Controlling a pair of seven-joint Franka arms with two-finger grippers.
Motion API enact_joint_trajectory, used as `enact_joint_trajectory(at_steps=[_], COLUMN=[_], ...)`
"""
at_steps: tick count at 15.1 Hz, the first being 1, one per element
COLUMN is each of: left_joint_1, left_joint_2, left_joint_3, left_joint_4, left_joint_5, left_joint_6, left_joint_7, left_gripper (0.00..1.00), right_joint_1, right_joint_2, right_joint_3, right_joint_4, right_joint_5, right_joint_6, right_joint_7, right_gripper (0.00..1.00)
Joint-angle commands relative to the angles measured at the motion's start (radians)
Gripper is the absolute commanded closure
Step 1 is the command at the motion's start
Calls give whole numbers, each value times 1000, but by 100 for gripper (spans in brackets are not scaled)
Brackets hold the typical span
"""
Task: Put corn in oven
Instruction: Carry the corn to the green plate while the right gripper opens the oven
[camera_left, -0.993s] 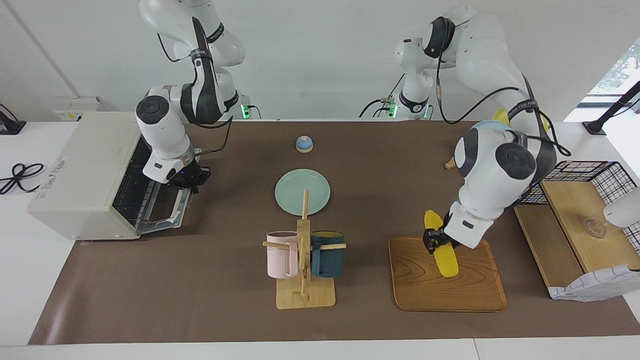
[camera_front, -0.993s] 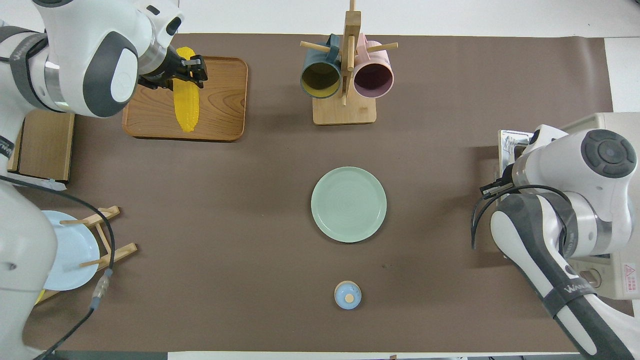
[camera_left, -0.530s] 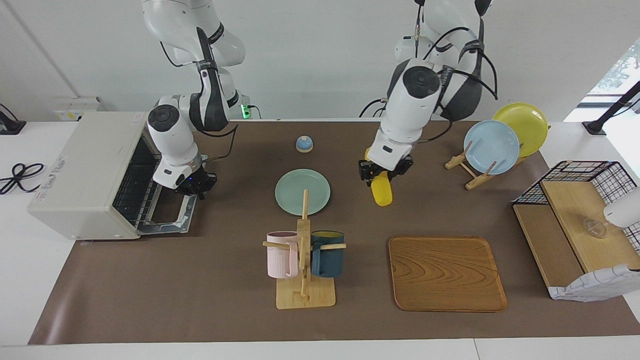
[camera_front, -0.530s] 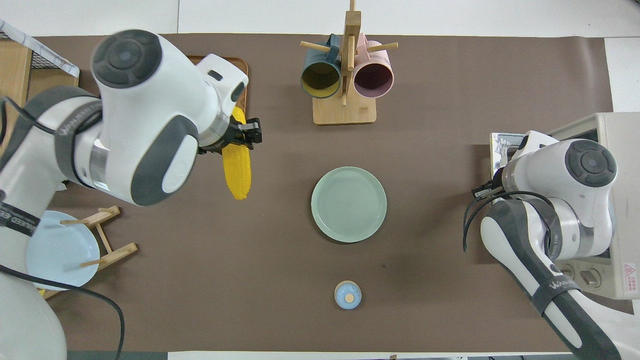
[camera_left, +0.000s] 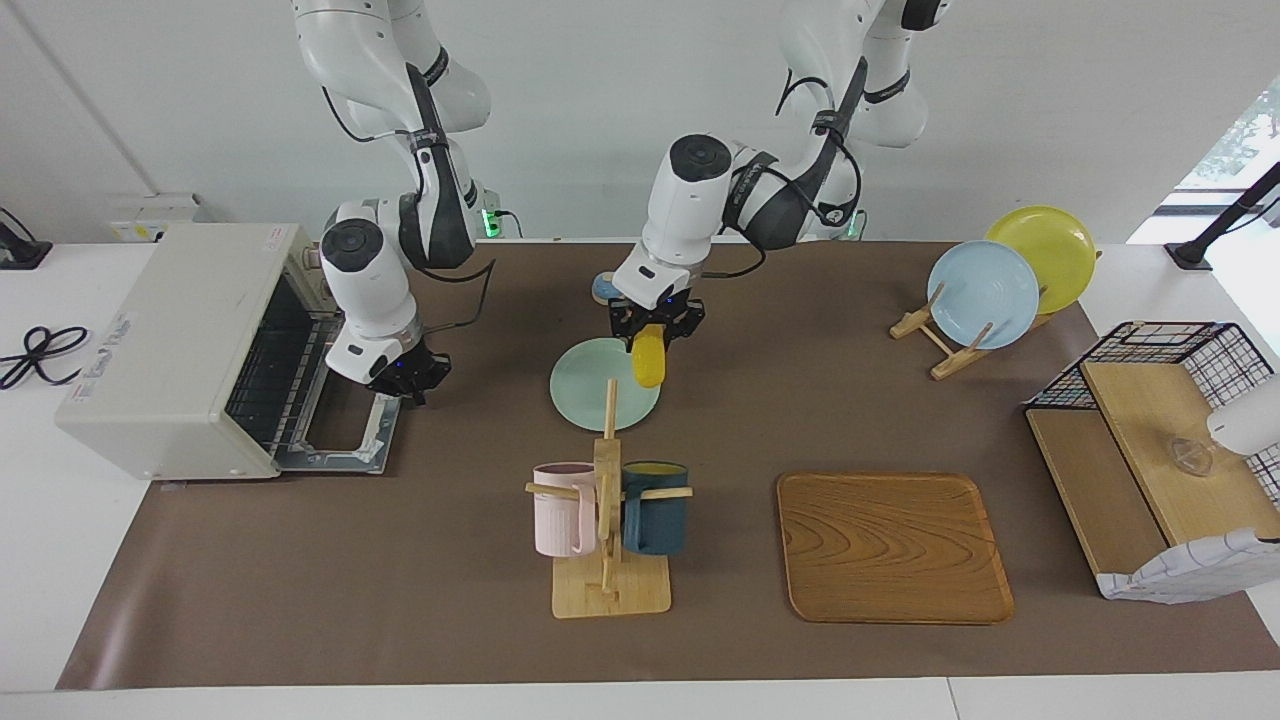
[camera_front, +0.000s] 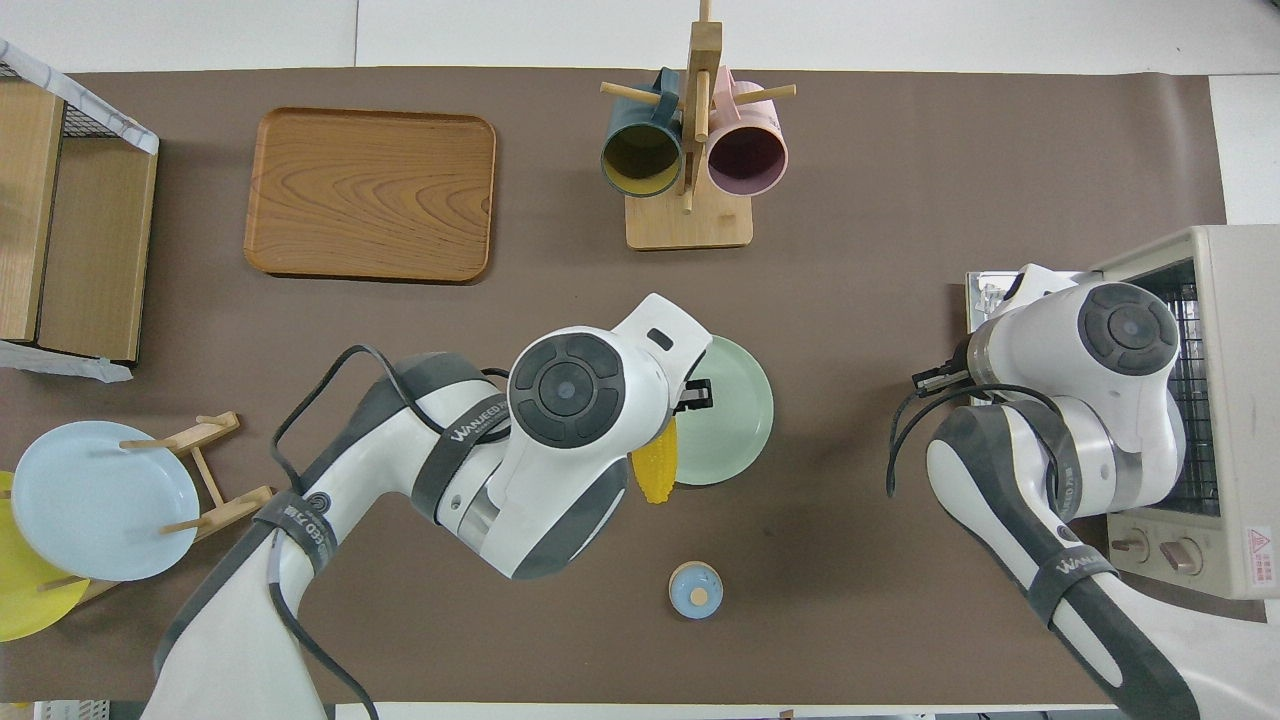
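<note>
Corn (camera_left: 648, 361) moved off tray (camera_left: 893, 545) — left gripper (camera_left: 655, 325) pinching it over green plate (camera_left: 590, 390) | step: carry to green plate | right gripper (camera_left: 405, 380) pressed together over open door | next — clear doorway, set corn down on plate

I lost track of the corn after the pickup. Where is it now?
The corn hangs in the left pincer, up in the air over the green plate at mid-table, in the facing view.
</note>
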Motion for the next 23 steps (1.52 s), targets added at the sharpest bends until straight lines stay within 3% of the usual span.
enact_joint_trajectory(at_steps=[1,3,5,6,8,10,12,13,15,18,23], left_joint_1=[-47,-67,-77,-77,-78,-78,-77,-75,-74,-63,14], left_joint_2=[80,130,137,152,162,173,174,174,173,156,21], left_joint_3=[22,24,25,25,25,27,27,27,30,54,97], left_joint_4=[32,72,70,70,70,67,65,65,64,65,78], left_joint_5=[-18,-10,-8,-8,-8,-7,-7,-7,-7,-5,-7], left_joint_6=[71,74,95,111,135,148,149,149,134,110,-74], left_joint_7=[-30,-53,-55,-55,-53,-52,-50,-47,-47,-40,17], left_gripper=[100,100,100,100,100,100,100,92,0,0,0], right_joint_1=[34,37,37,36,36,36,36,34,34,34,37], right_joint_2=[14,25,23,22,22,23,23,23,23,25,29], right_joint_3=[-10,-8,-8,-8,-8,-8,-8,-8,-8,-8,-8], right_joint_4=[46,89,122,134,159,168,169,169,168,176,224], right_joint_5=[51,52,52,52,52,52,52,52,52,54,55], right_joint_6=[-4,-47,-99,-119,-154,-153,-156,-158,-156,-158,-213], right_joint_7=[18,20,18,18,18,16,18,16,16,16,21], right_gripper=[100,100,63,56,22,0,0,0,0,0,0])
